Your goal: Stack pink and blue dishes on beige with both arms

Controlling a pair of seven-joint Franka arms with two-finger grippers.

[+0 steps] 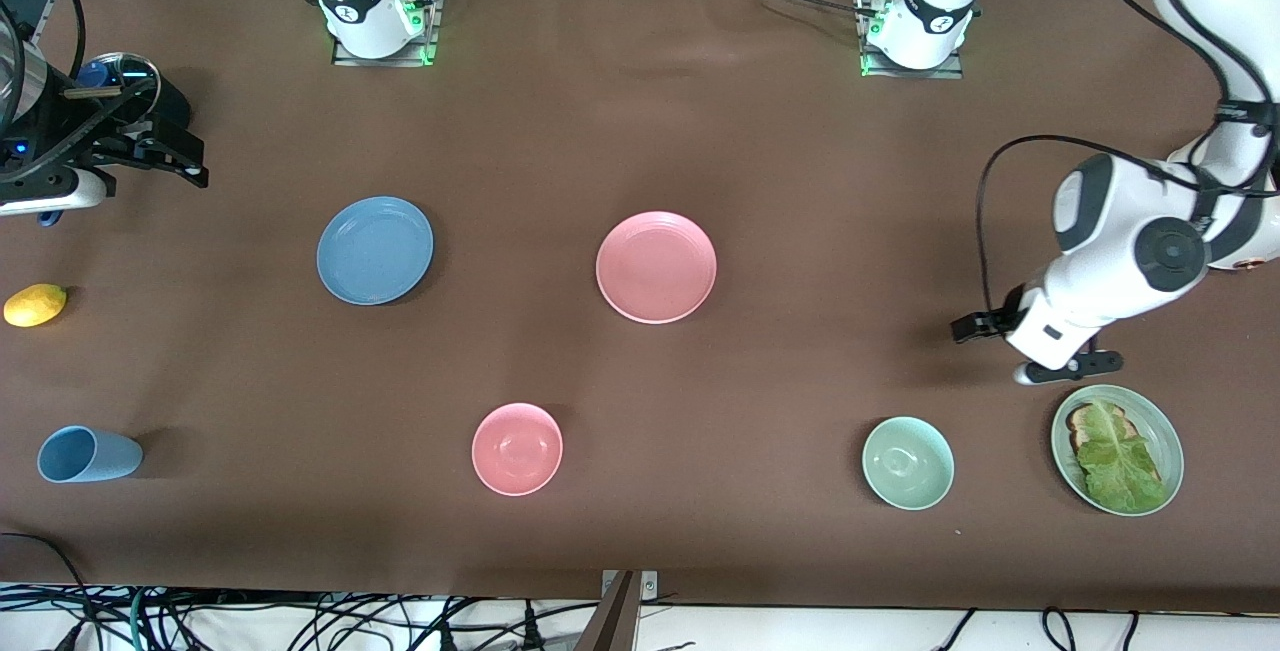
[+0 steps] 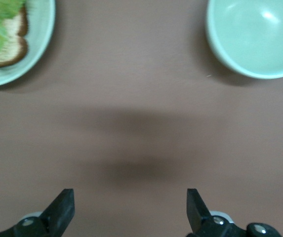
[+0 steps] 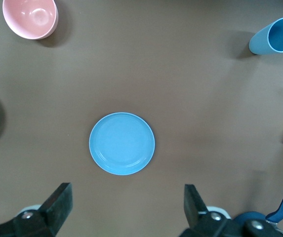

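While both grippers hang open and empty, the right gripper (image 3: 126, 210) faces the blue plate (image 3: 122, 143) — left gripper (image 2: 130, 210) nearer the green dishes; no beige plate shows.

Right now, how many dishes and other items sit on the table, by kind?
Plates: 3 — blue plate, pink plate, green plate
Bowls: 2 — pink bowl, green bowl
Cups: 1 — blue cup
Lemons: 1 — lemon
Pots: 1 — dark blue pot
Total: 8

A pink bowl (image 1: 517, 449), green bowl (image 1: 908, 462), blue cup (image 1: 88, 455), lemon (image 1: 35, 305) and a green plate (image 1: 1165, 434) of lettuce (image 1: 1120, 459) sit on the brown table (image 1: 640, 131).
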